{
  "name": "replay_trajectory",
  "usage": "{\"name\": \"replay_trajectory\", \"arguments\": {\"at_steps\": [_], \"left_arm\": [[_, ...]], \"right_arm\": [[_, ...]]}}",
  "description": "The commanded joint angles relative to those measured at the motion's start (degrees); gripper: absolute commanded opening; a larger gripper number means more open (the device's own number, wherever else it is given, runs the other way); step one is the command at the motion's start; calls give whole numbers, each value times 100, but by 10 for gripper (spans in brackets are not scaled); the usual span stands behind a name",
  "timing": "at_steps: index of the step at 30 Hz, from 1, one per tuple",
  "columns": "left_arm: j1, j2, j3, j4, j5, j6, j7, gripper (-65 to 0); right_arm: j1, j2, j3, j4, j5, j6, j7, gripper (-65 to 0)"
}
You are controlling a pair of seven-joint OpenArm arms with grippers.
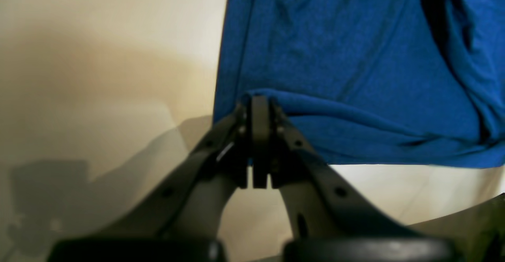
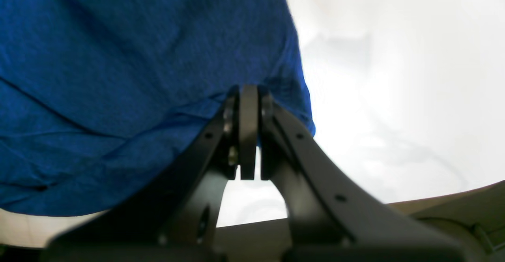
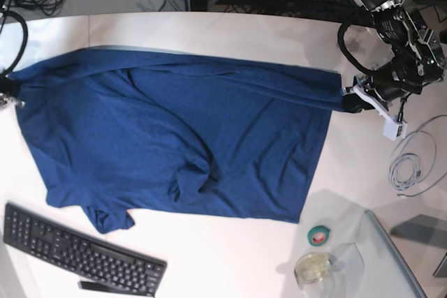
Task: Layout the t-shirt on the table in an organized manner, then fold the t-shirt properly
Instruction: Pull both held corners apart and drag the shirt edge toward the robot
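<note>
The dark blue t-shirt (image 3: 174, 137) lies spread over the white table (image 3: 237, 33), wrinkled near its middle, with one sleeve bunched at the front left. Its far edge is pulled taut between my two grippers. At the right of the base view my left gripper (image 3: 348, 100) is shut on a corner of the t-shirt (image 1: 355, 76); the left wrist view shows the fingertips (image 1: 259, 100) pinching a fold of cloth. At the left edge my right gripper (image 3: 8, 90) is shut on the opposite corner, and the right wrist view shows its tips (image 2: 248, 92) clamped on the blue t-shirt (image 2: 138, 76).
A black keyboard (image 3: 77, 252) lies at the front left, close to the bunched sleeve. A green tape roll (image 3: 320, 235) and a clear round container (image 3: 313, 268) sit at the front right beside a grey glassy panel (image 3: 394, 263). A white cable (image 3: 412, 165) is coiled at the right.
</note>
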Motion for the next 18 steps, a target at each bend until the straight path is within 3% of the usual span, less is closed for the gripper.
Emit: {"name": "replay_trajectory", "arguments": {"at_steps": [1,6,9,18], "left_arm": [[-146,-62,-8,23,-112,-47,-105,-650],[-357,-89,-237,-162,-77,-47,-113,-650],[-463,-97,-492,-355,-77,-47,-113,-650],[-533,-106,-483,-575,-68,-47,-122,-650]], "right_arm": [[138,177,37,76,36,2,149,-650],[190,291,55,-135,36,2,166,-650],[173,291,397,-135,36,2,166,-650],[182,282,433,-144,36,-25,166,-650]]}}
